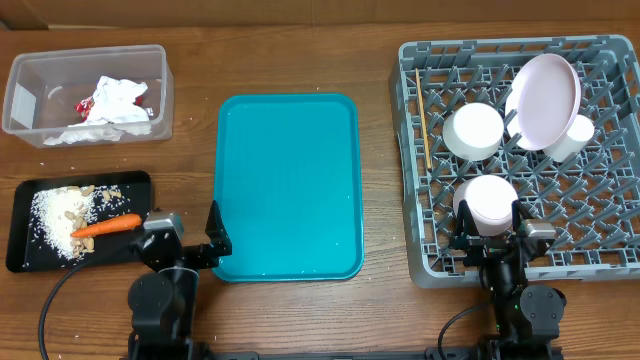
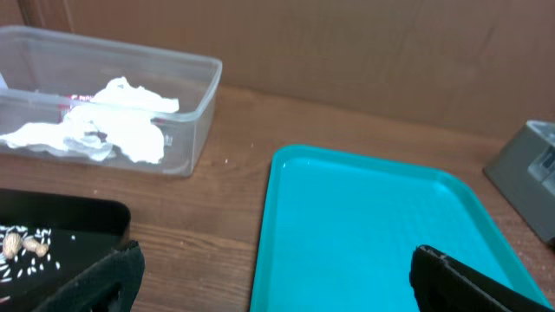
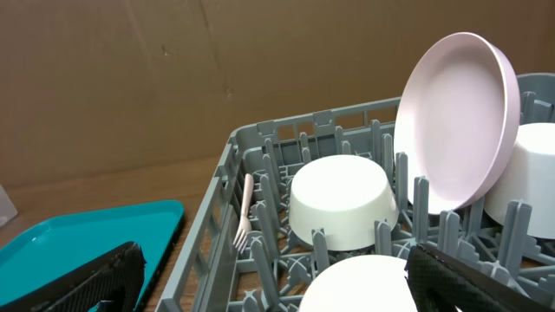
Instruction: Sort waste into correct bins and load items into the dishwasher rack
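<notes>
Sorting looks finished: the napkins (image 1: 115, 100) and what seems a red wrapper (image 1: 84, 104) lie in the clear tub (image 1: 30, 70), and the carrot (image 1: 105, 226) and rice (image 1: 55, 215) in the black tray (image 1: 20, 255). The plate (image 1: 545, 100), bowls (image 1: 473, 130), cup (image 1: 572, 138), fork (image 3: 243, 221) and chopsticks (image 1: 424, 125) sit in the dishwasher rack (image 1: 430, 255). The left pincer (image 2: 276, 256) and right pincer (image 3: 273, 260) stand apart, holding nothing, low over the counter (image 1: 190, 60); I judge the next move calls only for a check for strays.

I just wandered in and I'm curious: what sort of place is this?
Probably a robot test bench staged for dish clearing, not a real kitchen: a dishwasher rack of bowls sits on a wooden table, a cardboard wall behind, a tub of napkins alongside.
</notes>
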Robot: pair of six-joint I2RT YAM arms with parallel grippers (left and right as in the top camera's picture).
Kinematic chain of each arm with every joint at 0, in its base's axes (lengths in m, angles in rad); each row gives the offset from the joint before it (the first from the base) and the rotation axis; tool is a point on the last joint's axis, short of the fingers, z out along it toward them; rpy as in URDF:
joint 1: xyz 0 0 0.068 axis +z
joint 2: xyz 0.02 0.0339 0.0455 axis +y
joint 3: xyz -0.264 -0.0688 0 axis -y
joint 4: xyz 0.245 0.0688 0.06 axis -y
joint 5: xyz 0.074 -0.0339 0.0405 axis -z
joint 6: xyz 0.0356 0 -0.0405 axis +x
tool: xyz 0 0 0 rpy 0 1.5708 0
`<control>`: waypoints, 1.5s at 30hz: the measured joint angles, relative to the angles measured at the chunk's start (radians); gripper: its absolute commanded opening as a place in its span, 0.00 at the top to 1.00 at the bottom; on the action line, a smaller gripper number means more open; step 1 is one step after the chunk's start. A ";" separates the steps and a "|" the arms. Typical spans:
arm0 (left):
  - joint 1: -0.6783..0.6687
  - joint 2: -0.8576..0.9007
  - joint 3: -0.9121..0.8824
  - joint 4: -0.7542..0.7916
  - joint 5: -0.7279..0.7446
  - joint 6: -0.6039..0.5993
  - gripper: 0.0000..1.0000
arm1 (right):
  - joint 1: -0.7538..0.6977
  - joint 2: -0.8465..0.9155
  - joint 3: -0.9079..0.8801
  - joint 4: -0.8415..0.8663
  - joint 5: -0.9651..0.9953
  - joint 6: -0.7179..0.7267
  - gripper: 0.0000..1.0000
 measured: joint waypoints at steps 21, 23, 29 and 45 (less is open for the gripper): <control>0.000 -0.217 -0.145 0.040 -0.003 0.023 0.00 | 0.000 0.000 0.000 -0.001 0.001 0.000 0.00; 0.000 -0.217 -0.145 0.040 -0.003 0.023 0.00 | 0.000 0.000 0.000 -0.001 0.001 0.000 0.00; 0.000 -0.217 -0.145 0.040 -0.003 0.023 0.00 | 0.000 0.000 0.000 -0.001 0.001 0.000 0.00; 0.000 -0.217 -0.145 0.040 -0.004 0.023 0.00 | 0.000 0.000 0.000 -0.001 0.001 0.000 0.00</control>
